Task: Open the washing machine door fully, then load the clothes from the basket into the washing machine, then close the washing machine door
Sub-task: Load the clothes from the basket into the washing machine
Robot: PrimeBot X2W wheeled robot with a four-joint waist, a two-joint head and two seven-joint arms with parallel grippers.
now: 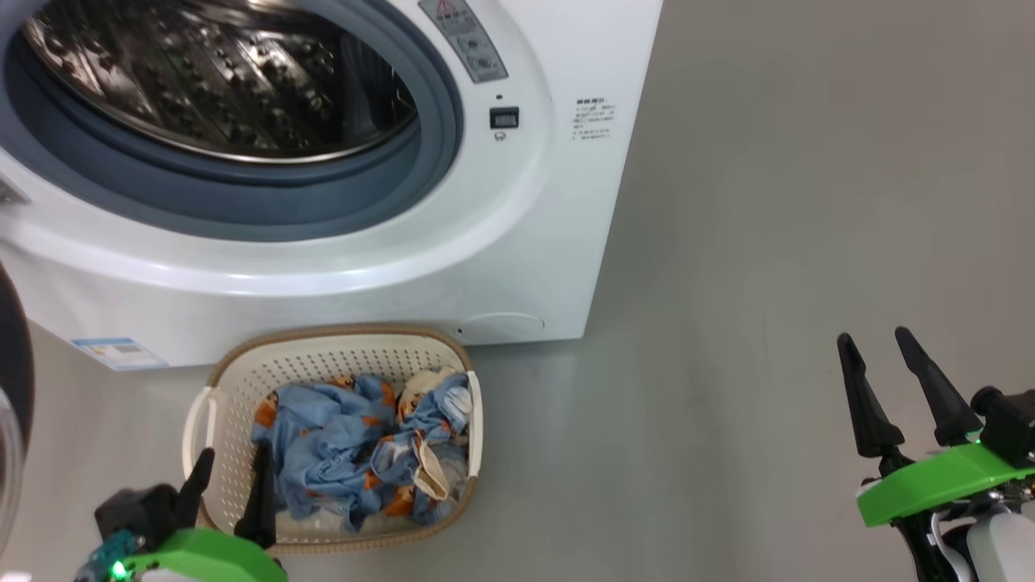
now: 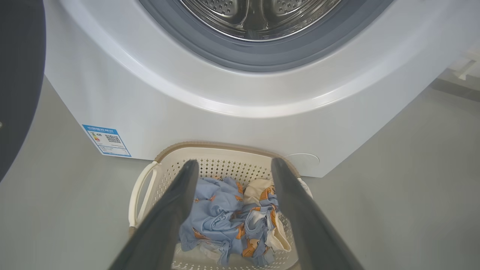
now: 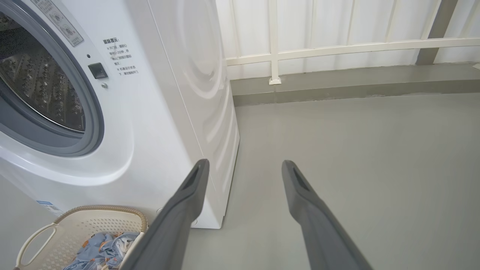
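Note:
The white washing machine [image 1: 517, 242] stands with its steel drum [image 1: 218, 81] exposed. The washing machine door [image 1: 12, 364] is swung open at the far left, where its black rim [image 2: 18, 75] shows. On the floor against the machine's front sits the cream basket [image 1: 340, 347], holding blue and orange patterned clothes [image 1: 356, 453]. My left gripper [image 1: 234, 450] hangs open over the basket's near left edge, nothing between its fingers; in the left wrist view the left gripper [image 2: 235, 162] frames the clothes [image 2: 225, 217]. My right gripper [image 1: 873, 335] is open and empty over bare floor far to the right.
Grey floor [image 1: 768, 242] stretches to the right of the machine. In the right wrist view a white wall with a rail [image 3: 337, 48] and a low grey kerb [image 3: 337, 90] lie beyond the machine's side. A blue label [image 1: 117, 353] marks the machine's lower left corner.

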